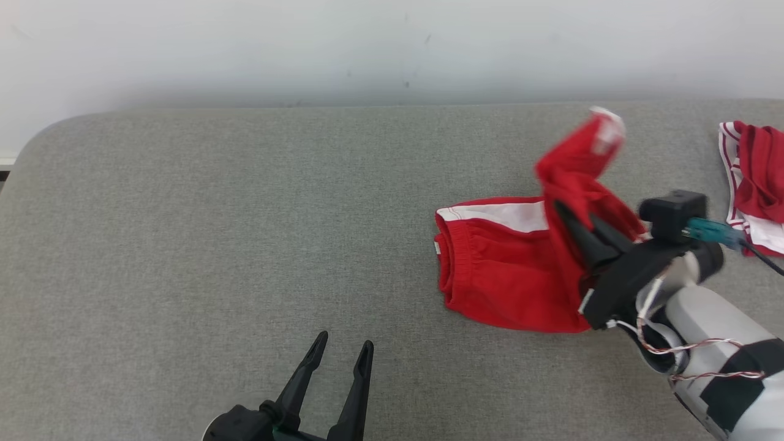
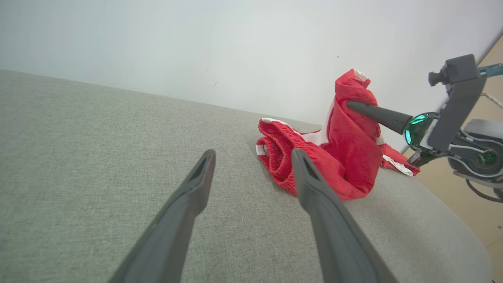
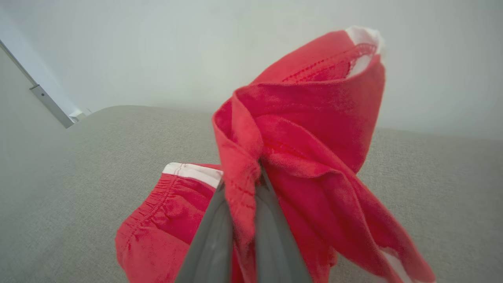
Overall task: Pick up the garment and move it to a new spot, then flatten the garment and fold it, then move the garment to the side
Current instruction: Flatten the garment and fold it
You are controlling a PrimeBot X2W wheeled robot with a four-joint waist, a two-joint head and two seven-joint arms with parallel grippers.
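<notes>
The garment point(image 1: 502, 269) is a pair of red shorts with white side stripes, lying right of centre on the grey table. Its elastic waistband faces left and rests on the cloth surface. My right gripper point(image 1: 566, 214) is shut on a fold of one leg and holds that part lifted above the rest, with the hem point(image 1: 603, 131) sticking up. In the right wrist view the red fabric point(image 3: 298, 129) is pinched between the two dark fingers point(image 3: 212, 236). My left gripper point(image 1: 343, 346) stands open near the front edge, well left of the garment point(image 2: 314, 157), holding nothing.
A second red and white garment point(image 1: 756, 184) lies crumpled at the table's far right edge. The grey padded table point(image 1: 214, 233) stretches wide to the left. A pale wall runs behind it, and the table's rounded right corner point(image 2: 452, 220) stands before a wood-coloured panel.
</notes>
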